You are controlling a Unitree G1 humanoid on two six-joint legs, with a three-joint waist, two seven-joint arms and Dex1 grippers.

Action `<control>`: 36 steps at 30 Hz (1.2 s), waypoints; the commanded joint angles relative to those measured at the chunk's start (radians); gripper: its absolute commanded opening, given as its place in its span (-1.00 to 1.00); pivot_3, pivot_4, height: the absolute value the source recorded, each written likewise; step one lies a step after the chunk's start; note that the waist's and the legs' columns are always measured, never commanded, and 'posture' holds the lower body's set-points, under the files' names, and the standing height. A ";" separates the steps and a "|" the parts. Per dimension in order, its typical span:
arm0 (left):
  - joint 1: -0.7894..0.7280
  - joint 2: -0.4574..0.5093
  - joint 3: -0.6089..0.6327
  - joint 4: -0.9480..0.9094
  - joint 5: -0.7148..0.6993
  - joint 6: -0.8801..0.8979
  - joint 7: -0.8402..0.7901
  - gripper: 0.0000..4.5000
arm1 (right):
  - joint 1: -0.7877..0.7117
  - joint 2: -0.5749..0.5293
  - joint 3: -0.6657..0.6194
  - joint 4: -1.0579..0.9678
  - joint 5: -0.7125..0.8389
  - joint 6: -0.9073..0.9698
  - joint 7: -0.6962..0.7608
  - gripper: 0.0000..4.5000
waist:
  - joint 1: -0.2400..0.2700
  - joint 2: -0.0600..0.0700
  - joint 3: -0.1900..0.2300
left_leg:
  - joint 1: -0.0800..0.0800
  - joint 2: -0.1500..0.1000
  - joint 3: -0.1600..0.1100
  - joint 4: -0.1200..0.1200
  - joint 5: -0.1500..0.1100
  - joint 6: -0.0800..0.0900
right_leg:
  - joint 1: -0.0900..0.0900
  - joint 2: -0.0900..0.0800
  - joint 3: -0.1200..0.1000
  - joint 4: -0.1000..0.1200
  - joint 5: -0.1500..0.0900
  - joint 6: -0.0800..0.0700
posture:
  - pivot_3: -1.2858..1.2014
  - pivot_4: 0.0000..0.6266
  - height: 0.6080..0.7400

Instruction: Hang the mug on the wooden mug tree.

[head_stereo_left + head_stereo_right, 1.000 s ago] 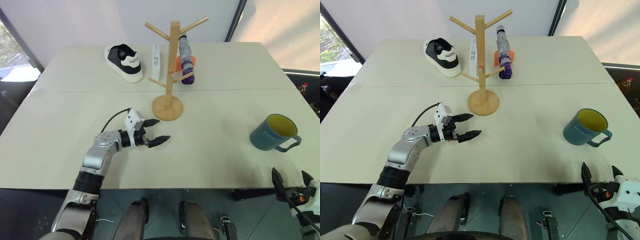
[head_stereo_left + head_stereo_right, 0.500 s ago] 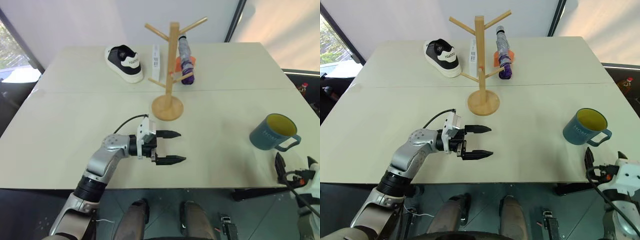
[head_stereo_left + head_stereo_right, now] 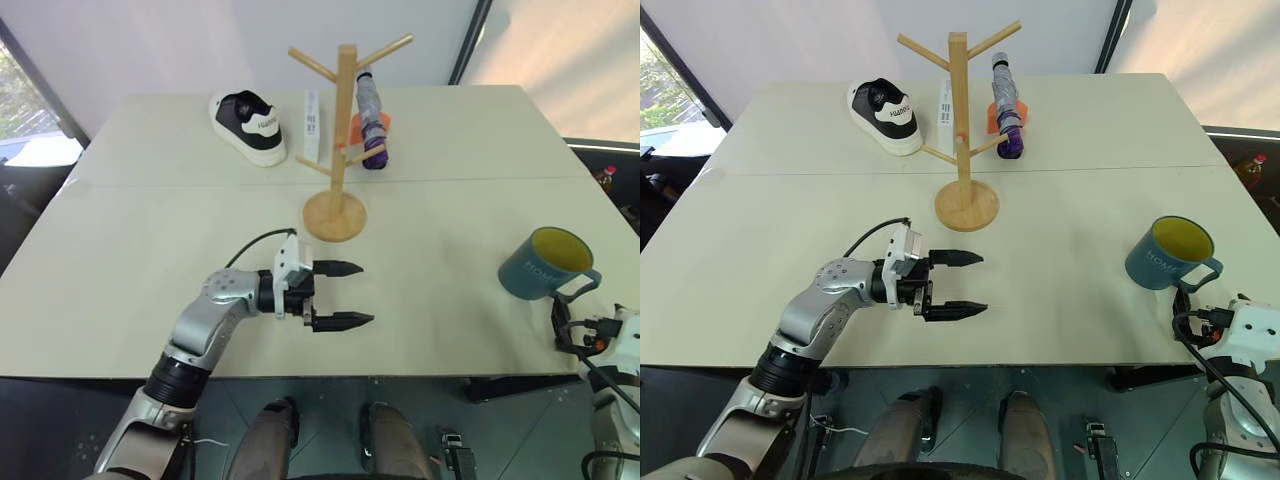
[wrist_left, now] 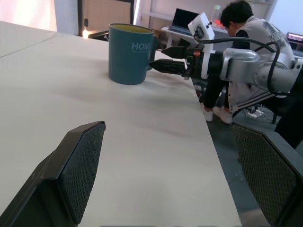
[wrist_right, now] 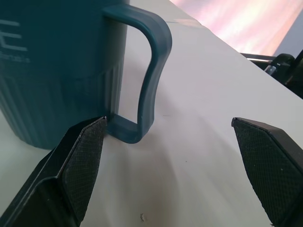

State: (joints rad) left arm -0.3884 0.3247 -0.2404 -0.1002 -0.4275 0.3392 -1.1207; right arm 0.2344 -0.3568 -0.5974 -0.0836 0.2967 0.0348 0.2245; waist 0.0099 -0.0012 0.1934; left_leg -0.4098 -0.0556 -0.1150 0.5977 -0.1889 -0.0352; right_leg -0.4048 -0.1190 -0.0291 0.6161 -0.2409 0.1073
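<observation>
A pale cream bench [image 3: 150,250] stands before a white wall [image 3: 150,40]. A dark window frame [image 3: 470,40] rises at two o'clock. Grey floor [image 3: 330,390] lies below.

We see the slate-blue ceramic mug [image 3: 541,264] standing upright on the pale table [image 3: 130,250], near its right front edge, with its loop handle toward the two-fingered right gripper [image 4: 163,57] just beside it. The tall light-wood mug tree [image 3: 338,150] stands mid-table, well left of the mug. Behind it lie a black-and-white sneaker [image 3: 248,125], a white remote [image 3: 312,122] and a purple folded umbrella [image 3: 372,120]; the left gripper [image 3: 342,294] is in front of the tree.
</observation>
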 commanded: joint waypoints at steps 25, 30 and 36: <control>0.017 0.040 0.066 -0.034 -0.019 -0.023 0.074 1.00 | -0.106 -0.089 0.094 -0.076 0.000 0.105 0.051 -0.99 | 0.000 0.000 0.000 | 0.001 0.000 0.000 0.000 0.000 0.000 | 0.000 0.001 0.000 0.002 0.000 0.000 | 0.03 -0.52 1.00; 0.003 0.067 0.168 0.048 -0.033 -0.057 0.109 1.00 | -0.149 -0.252 0.234 -0.293 -0.062 0.153 0.185 -0.99 | -0.013 0.001 0.000 | 0.001 0.000 0.001 0.001 0.000 0.000 | 0.000 0.001 0.000 0.002 0.000 0.000 | 0.03 -0.52 1.00; 0.000 0.102 0.298 0.078 -0.075 -0.072 0.136 1.00 | -0.472 -0.418 0.416 -0.399 -0.023 0.337 0.321 -0.99 | -0.023 -0.001 0.001 | 0.001 0.001 -0.001 0.002 0.000 0.000 | 0.000 0.002 -0.001 0.003 0.000 0.000 | 0.03 -0.52 1.00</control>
State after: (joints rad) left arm -0.3763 0.4127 0.0074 -0.0087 -0.4725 0.2883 -0.9925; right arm -0.1873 -0.7513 -0.2038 -0.4365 0.2585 0.3325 0.5158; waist -0.0130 -0.0022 0.1948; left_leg -0.4093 -0.0548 -0.1157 0.5999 -0.1888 -0.0350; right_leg -0.4051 -0.1176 -0.0297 0.6192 -0.2405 0.1074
